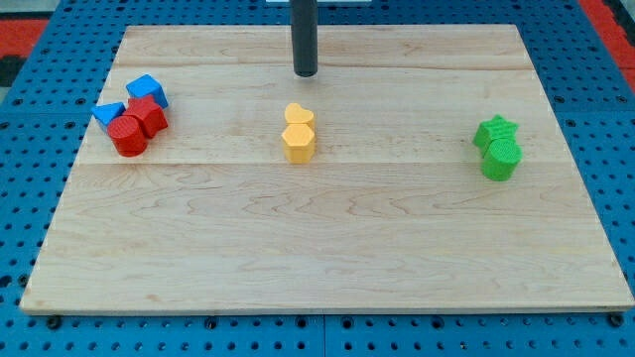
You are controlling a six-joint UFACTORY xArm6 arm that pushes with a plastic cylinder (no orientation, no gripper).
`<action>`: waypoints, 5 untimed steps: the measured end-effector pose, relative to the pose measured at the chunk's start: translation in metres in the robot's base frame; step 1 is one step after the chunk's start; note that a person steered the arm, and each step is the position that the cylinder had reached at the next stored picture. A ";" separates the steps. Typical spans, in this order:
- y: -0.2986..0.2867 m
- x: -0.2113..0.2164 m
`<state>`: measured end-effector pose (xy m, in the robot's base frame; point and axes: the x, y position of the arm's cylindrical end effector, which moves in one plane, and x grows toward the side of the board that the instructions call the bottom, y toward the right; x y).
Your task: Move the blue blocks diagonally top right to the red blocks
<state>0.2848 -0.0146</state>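
board: a pale wooden table top [327, 248] fills most of the frame, on a blue pegged surface [30, 149] — it carries eight blocks in three clusters.
my tip: a bare dark rod with no jaws to open or close, holding nothing; its end [305, 73] sits at upper centre, just above the yellow pair, apart from every block.
blue blocks: upper left — a blue cube [147, 89] and a blue triangular block [108, 114], touching the reds.
red blocks: a red star-like block [149, 115] and a red cylinder [128, 136].
centre: a yellow heart [300, 115] touching a yellow hexagonal block [299, 142].
right: a green star [495, 129] touching a green cylinder [501, 158].
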 end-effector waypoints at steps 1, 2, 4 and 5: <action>-0.012 0.005; -0.017 0.032; -0.051 0.043; -0.051 0.043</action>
<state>0.3277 -0.0654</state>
